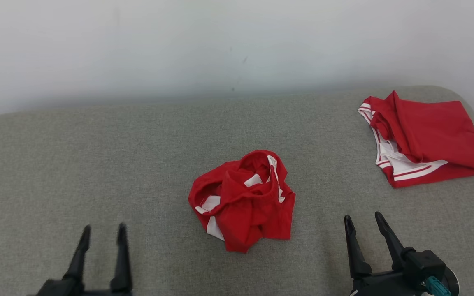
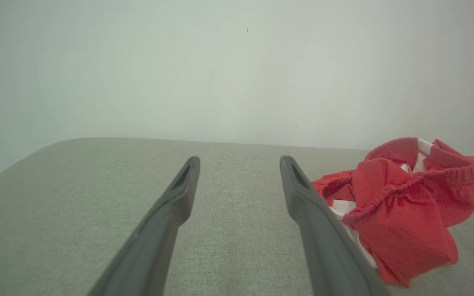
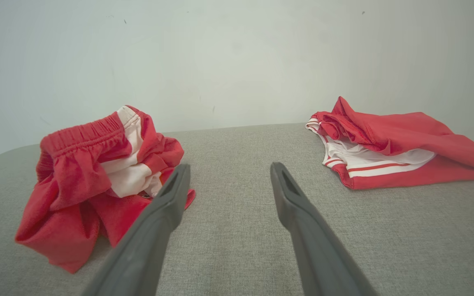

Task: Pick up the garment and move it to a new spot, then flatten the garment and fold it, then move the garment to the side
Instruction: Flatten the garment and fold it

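Note:
A crumpled red garment with white stripes and an elastic waistband [image 1: 243, 199] lies bunched in the middle of the grey fabric surface [image 1: 97, 164]. The left wrist view has the garment [image 2: 401, 205] at its right, and the right wrist view has the garment [image 3: 97, 181] at its left. My left gripper [image 1: 103, 232] stands open at the lower left, well short of the garment, with nothing between its fingers [image 2: 179, 193]. At the lower right my right gripper [image 1: 362, 220] is open too, empty, its fingers [image 3: 171, 197] beside the heap.
A second red garment with white trim [image 1: 424, 137], folded flat, lies at the far right of the surface [image 3: 401, 144]. A pale wall [image 1: 220, 45] rises behind. The surface's rounded edges curve off at the far left and right.

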